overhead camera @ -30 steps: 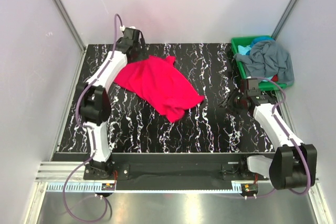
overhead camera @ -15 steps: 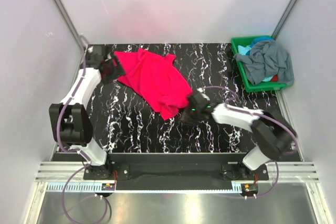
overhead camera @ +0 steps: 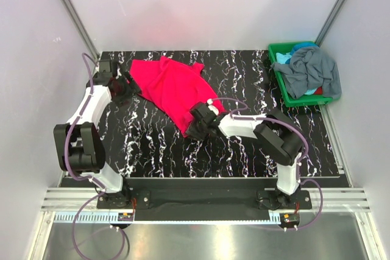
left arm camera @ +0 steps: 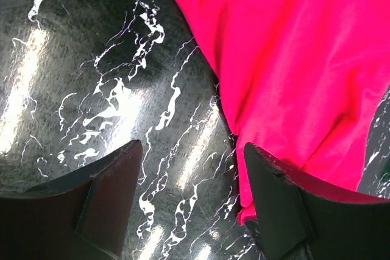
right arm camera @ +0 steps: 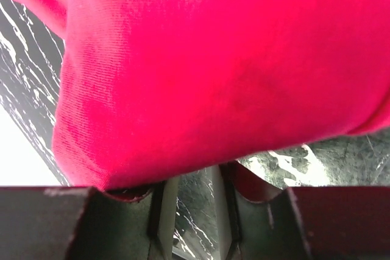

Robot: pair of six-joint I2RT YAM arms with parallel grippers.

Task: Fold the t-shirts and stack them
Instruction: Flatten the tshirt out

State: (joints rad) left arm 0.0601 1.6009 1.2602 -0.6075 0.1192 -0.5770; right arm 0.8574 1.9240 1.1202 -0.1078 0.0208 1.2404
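A magenta t-shirt [overhead camera: 170, 86] lies crumpled on the black marbled table [overhead camera: 244, 144], left of centre. My left gripper [overhead camera: 125, 86] is low at its left edge and open. In the left wrist view its fingers [left arm camera: 113, 190] straddle bare table, with the shirt's hem [left arm camera: 256, 202] against the right one. My right gripper [overhead camera: 198, 123] is at the shirt's near corner. In the right wrist view the magenta cloth [right arm camera: 213, 71] drapes over the fingertips of that gripper [right arm camera: 194, 178]. A narrow gap between the jaws shows bare table. A grey-blue t-shirt [overhead camera: 315, 68] and a teal one [overhead camera: 283, 58] lie heaped in the bin.
The green plastic bin [overhead camera: 286, 92] stands at the back right corner of the table. Pale walls close in the back and both sides. Both arm bases are bolted to a black rail [overhead camera: 201, 190] at the near edge.
The right arm swung from beside the bin across to the magenta shirt's near corner, its jaws narrowing. The left arm moved from the shirt's back edge to its left edge.
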